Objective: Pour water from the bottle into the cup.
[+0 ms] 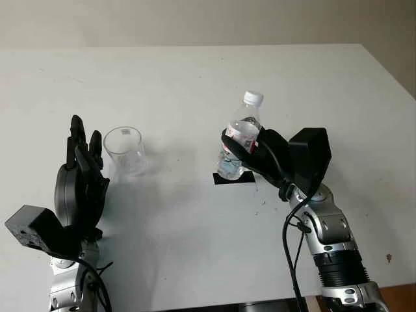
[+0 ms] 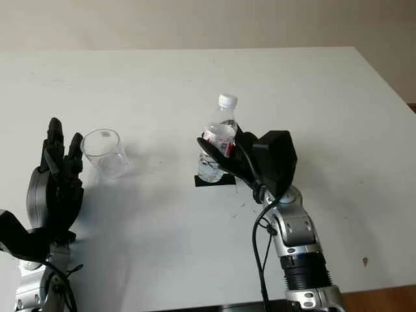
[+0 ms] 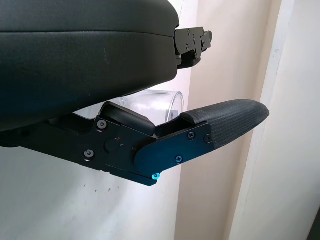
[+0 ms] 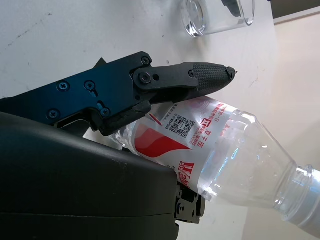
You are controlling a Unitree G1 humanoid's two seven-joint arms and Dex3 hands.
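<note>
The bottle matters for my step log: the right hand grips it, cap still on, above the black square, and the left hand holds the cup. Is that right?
Not quite. The left hand holds nothing; it is open beside the cup, as the left eye view shows. The rest stands: the right hand grips the capped bottle above the black square.

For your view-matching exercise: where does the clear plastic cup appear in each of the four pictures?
Left eye view: clear plastic cup, left of centre, beside the open left hand.
Right eye view: cup, further left.
Left wrist view: cup, behind the fingers.
Right wrist view: cup, top edge.
Shared landmark: white table.
</note>
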